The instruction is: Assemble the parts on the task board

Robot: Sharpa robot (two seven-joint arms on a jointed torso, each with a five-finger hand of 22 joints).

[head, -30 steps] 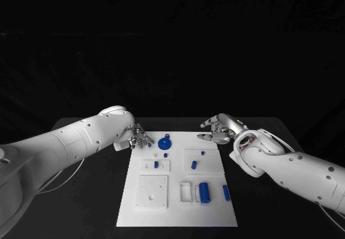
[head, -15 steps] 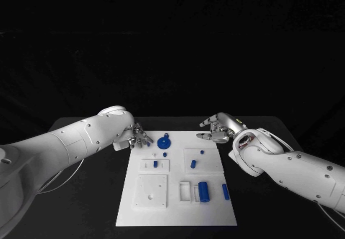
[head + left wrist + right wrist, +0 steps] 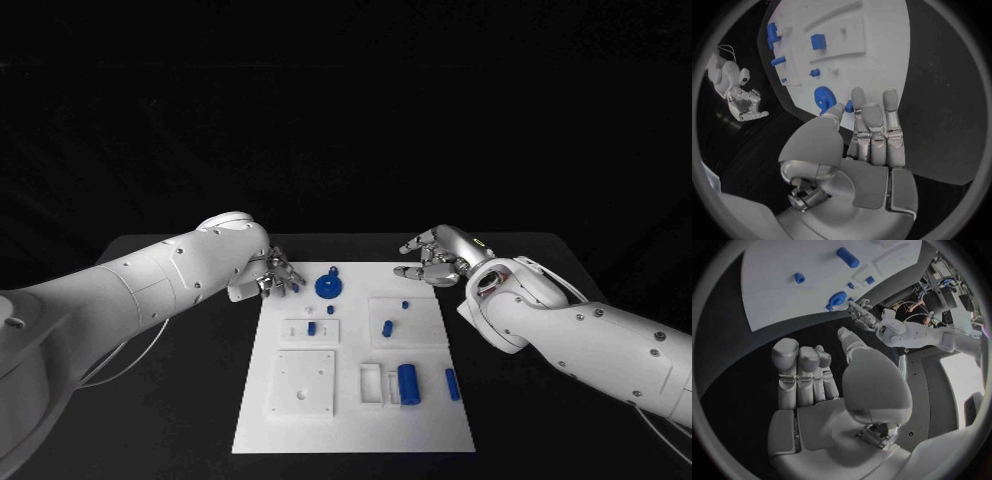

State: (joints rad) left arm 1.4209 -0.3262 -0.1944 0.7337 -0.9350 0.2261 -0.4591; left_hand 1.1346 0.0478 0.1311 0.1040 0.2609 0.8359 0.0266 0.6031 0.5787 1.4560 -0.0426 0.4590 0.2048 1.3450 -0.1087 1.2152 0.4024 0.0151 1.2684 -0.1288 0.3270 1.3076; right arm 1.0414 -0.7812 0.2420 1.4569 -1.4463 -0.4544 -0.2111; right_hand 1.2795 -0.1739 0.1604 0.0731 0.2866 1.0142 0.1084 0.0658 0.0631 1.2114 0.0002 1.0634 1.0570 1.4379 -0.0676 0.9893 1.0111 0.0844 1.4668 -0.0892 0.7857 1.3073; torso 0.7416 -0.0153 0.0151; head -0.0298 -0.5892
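Note:
The white task board (image 3: 433,420) lies in the middle of the table with several blue parts on it. A round blue gear (image 3: 329,287) sits near its far left corner. My left hand (image 3: 271,277) hovers just left of the gear (image 3: 824,97) and is closing on a small blue piece (image 3: 849,105) between thumb and fingers. My right hand (image 3: 434,258) hangs over the black table beyond the board's far right corner, holding nothing, its fingers (image 3: 798,370) side by side and the thumb apart. A blue cylinder (image 3: 410,384) and a blue bar (image 3: 453,385) lie near the board's front right.
A white square plate (image 3: 307,384) and a white slotted block (image 3: 374,385) stand on the board's near half. Small blue pegs (image 3: 387,328) stand in the raised white blocks mid-board. Black table (image 3: 173,400) surrounds the board on both sides.
My left hand has sunk slightly beside the gear, still closing on the piece. My right hand has hardly moved.

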